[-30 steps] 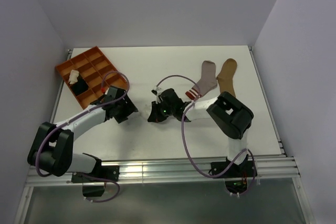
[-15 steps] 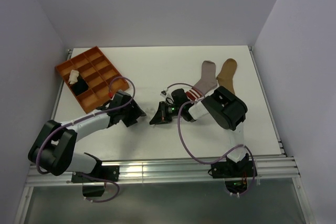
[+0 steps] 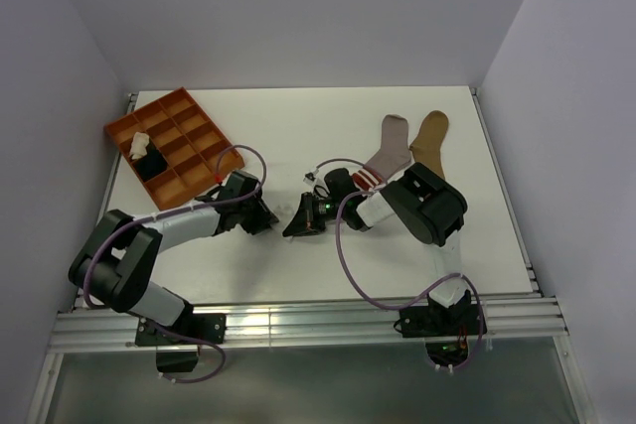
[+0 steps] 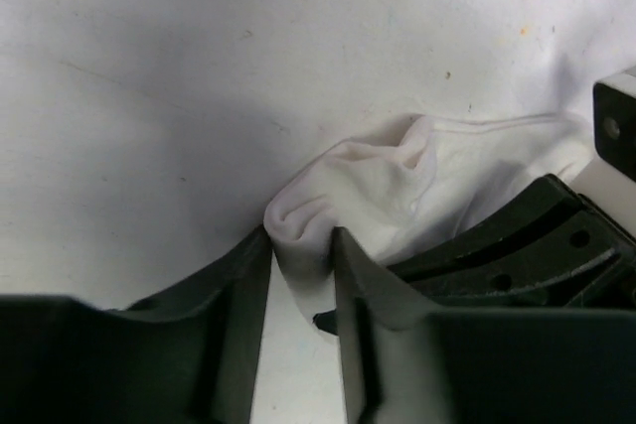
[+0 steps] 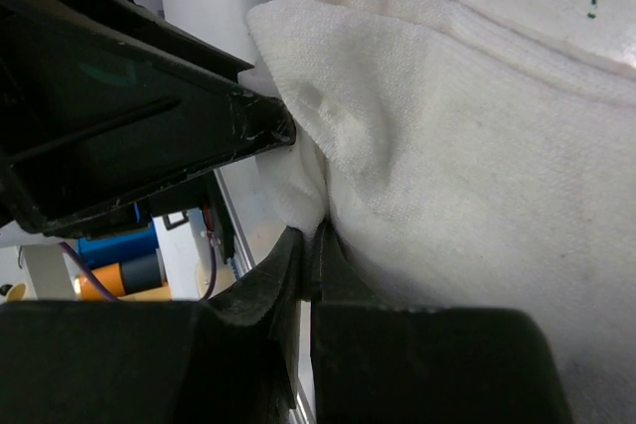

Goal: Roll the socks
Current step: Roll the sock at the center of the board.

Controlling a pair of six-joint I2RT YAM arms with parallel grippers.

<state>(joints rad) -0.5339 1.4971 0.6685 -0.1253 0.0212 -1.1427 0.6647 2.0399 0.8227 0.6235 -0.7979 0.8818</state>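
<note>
A white sock (image 4: 427, 181) lies bunched on the white table between my two grippers, which meet at mid-table. In the left wrist view my left gripper (image 4: 301, 245) has its two fingers pressed on either side of the sock's rolled end. My right gripper (image 5: 313, 240) is shut, with a thin fold of the same sock (image 5: 447, 166) pinched at its tips. From above, the left gripper (image 3: 270, 218) and the right gripper (image 3: 295, 222) nearly touch and hide the sock. A grey sock with a red-striped cuff (image 3: 390, 148) and a tan sock (image 3: 429, 142) lie flat at the back right.
An orange compartment tray (image 3: 185, 112) sits at the back left and holds a cream bundle (image 3: 139, 142) and a black bundle (image 3: 152, 163). The right arm's elbow (image 3: 432, 208) hangs over the table just below the two flat socks.
My left gripper has slid right up to the right gripper and its fingers have narrowed onto the sock's rolled end. The right arm swung its elbow in a second ago, then held still.
</note>
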